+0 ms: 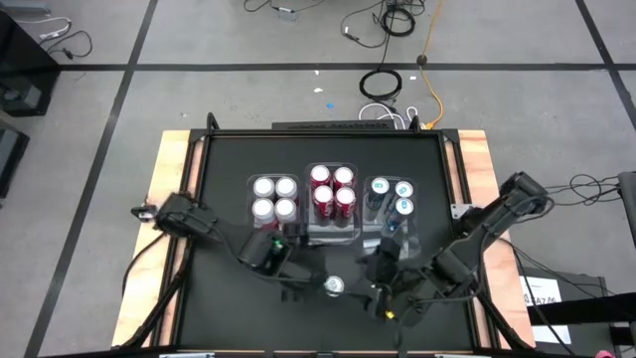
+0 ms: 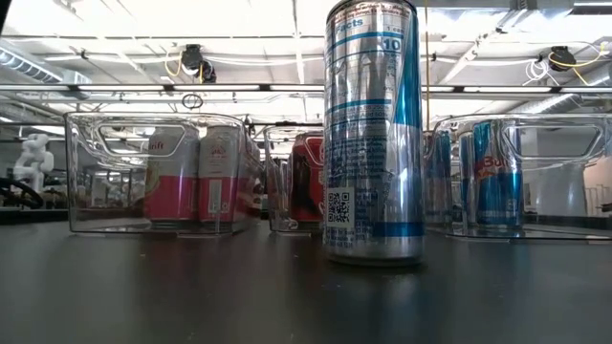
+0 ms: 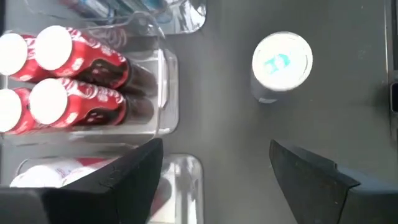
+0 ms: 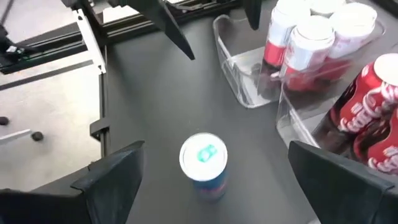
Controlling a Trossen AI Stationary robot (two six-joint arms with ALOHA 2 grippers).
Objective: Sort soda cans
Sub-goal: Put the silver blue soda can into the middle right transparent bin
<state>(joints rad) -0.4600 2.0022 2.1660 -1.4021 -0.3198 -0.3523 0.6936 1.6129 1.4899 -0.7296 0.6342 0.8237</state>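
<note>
One tall silver-and-blue soda can (image 1: 334, 286) stands upright and alone on the black table (image 1: 224, 179), at 6 o'clock of the clear plastic bins; it's the last one unsorted. Left bin holds four white/pink cans (image 1: 273, 197), middle bin (image 1: 332, 235) four red cans (image 1: 332, 189), right bin three blue-top cans (image 1: 392, 194).

Left gripper (image 1: 288, 270) is just at 9 o'clock of the loose can, jaws wide, empty. Right gripper (image 1: 383, 288) is at 3 o'clock, jaws also wide, empty.

Risks: both grippers closing in together could collide; a finger clipping this narrow can's side would tip it; it could also catch the bin rim during placement.
</note>
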